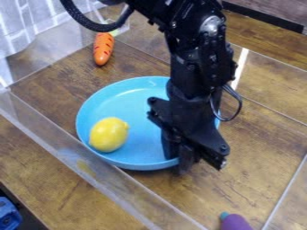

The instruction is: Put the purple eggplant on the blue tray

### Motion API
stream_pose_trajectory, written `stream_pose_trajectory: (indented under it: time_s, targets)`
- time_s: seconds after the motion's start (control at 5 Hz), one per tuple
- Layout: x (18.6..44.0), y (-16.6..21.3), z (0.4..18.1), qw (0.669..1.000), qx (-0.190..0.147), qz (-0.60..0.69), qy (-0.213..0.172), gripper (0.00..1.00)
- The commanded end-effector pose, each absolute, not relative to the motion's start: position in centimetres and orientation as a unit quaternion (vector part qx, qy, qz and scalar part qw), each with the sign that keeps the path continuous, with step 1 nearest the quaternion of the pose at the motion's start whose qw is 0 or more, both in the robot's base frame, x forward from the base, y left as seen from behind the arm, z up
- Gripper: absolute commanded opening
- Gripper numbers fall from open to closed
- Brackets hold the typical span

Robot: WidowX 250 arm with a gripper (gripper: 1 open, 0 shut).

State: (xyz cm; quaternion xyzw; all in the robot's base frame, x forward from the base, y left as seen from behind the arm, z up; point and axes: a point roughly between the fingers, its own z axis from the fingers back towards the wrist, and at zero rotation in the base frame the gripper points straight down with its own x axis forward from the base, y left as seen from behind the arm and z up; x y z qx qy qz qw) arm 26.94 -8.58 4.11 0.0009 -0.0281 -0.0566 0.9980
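Note:
The blue tray lies in the middle of the wooden table with a yellow lemon on its left part. My gripper points straight down at the tray's near right rim, its black fingers low against the rim. The dark fingers blur together, so I cannot make out how wide they stand or whether they still pinch the rim. The purple eggplant lies at the bottom right edge of the view, only partly in frame, well apart from the gripper and the tray.
An orange carrot lies at the back left. Clear plastic walls fence the work area along the front and left. A cable loops from the arm at the top left.

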Motion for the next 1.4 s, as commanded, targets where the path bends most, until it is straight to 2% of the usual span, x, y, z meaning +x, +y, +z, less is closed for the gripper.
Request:
stream_pose_trajectory:
  time_s: [0.0,0.4,0.6,0.8,1.2]
  targets:
    - [28.0,-11.2,5.7,0.993,-0.021,-0.1,-0.067,1.0]
    - [27.9,-12.3,2.9,0.993,-0.02,-0.087,-0.072,1.0]
    - [28.5,-13.1,2.6,0.995,-0.008,-0.079,-0.067,1.0]
    - [29.0,-13.5,2.4,0.995,-0.004,-0.069,-0.065,0.0]
    - [28.3,-14.5,1.9,0.995,-0.007,-0.076,-0.063,0.0]
